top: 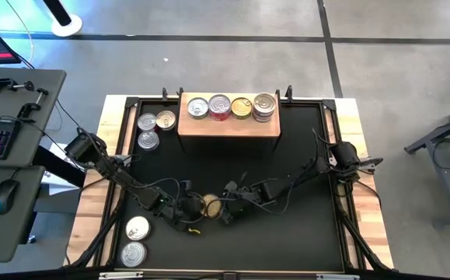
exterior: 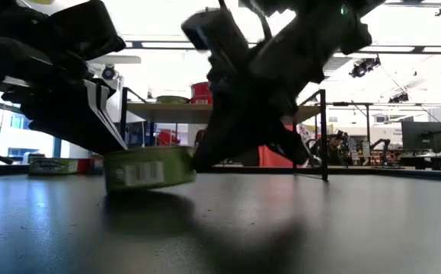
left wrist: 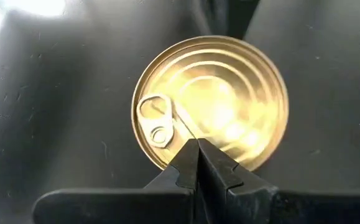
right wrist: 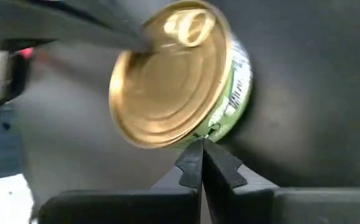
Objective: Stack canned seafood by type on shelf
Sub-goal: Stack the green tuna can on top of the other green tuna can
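Note:
A gold-lidded can with a green side label [top: 210, 205] sits on the black mat between my two grippers. My left gripper [left wrist: 198, 143] is shut, with its tips at the lid's rim beside the pull tab. From the can's other side, my right gripper [right wrist: 199, 143] is shut against the label wall. The wooden shelf [top: 228, 126] stands at the far side and carries a row of cans [top: 220, 107], with a stack [top: 264, 107] at its right end. Three more cans [top: 148, 140] rest on the mat left of the shelf, and two [top: 137, 228] lie near the front left. My left gripper presses its shut fingertips on the gold lid's edge [left wrist: 189, 134], next to the pull tab, slanting down from the table's left. My right gripper touches the can's green side wall [right wrist: 212, 127] near its lower edge with its shut tips, slanting down from the table's right. In the low view the can [exterior: 148, 169] stands on the mat, tilted slightly, with the side toward the right gripper raised.
Cables trail from both arms across the mat [top: 302, 225]. The black frame posts [top: 289, 93] stand at the shelf's far corners. Bare mat lies to the right of the grippers and between them and the shelf.

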